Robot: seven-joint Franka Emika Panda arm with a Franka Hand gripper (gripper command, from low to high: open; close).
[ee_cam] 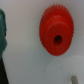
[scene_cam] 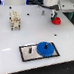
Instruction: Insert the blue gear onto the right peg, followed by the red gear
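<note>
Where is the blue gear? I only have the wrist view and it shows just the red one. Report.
Observer: The blue gear sits on the grey plate, at the plate's end toward the exterior view's right.
Operator: Give me the other peg.
Observer: The bare peg stands uncovered near the plate's end toward the exterior view's left.
Operator: Now place the red gear against that plate.
Observer: The red gear lies on the white table, well behind the plate in the exterior view, with the gripper directly over it.
</note>
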